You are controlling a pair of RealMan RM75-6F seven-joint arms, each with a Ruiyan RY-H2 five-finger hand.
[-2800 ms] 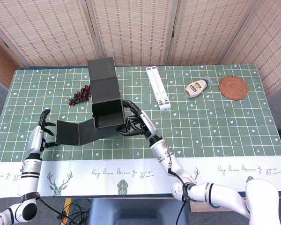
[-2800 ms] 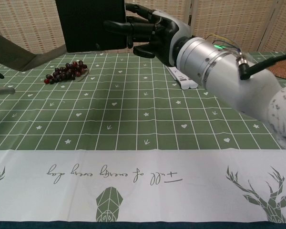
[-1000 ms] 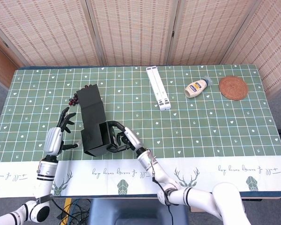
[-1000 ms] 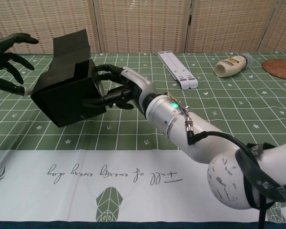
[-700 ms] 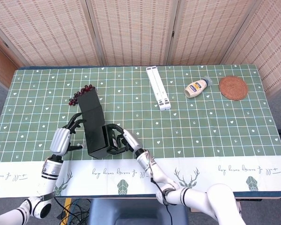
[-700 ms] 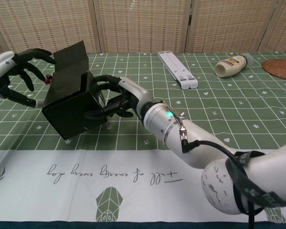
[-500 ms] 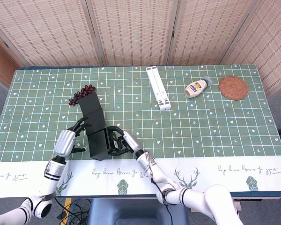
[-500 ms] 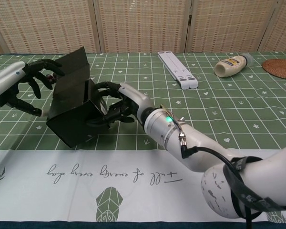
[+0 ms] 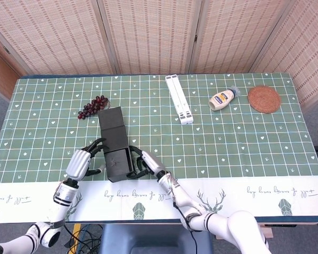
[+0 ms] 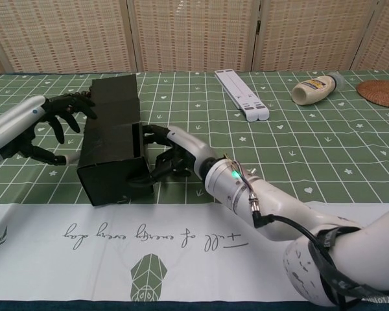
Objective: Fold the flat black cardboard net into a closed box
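Observation:
The black cardboard box [image 9: 115,145] lies on the green tablecloth near the front left, partly folded, its long flap [image 9: 110,119] stretching flat toward the back. In the chest view the box [image 10: 113,155] looks like a low dark block. My right hand [image 9: 142,163] grips the box's right wall, thumb low against the front face and fingers at the top edge. My left hand [image 9: 85,162] is at the box's left side with fingers spread, and its fingertips [image 10: 83,105] touch the upper left edge.
A bunch of dark grapes [image 9: 93,107] lies just behind the flap. A white folded stand [image 9: 178,98] sits at the back centre, with a mayonnaise bottle [image 9: 222,98] and a round woven coaster [image 9: 264,98] to the right. A white runner [image 9: 254,190] edges the table's front.
The box has swung down from a tilted, lifted pose to lie flat on the table. My left hand has closed in on its left side, while the right hand kept its grip.

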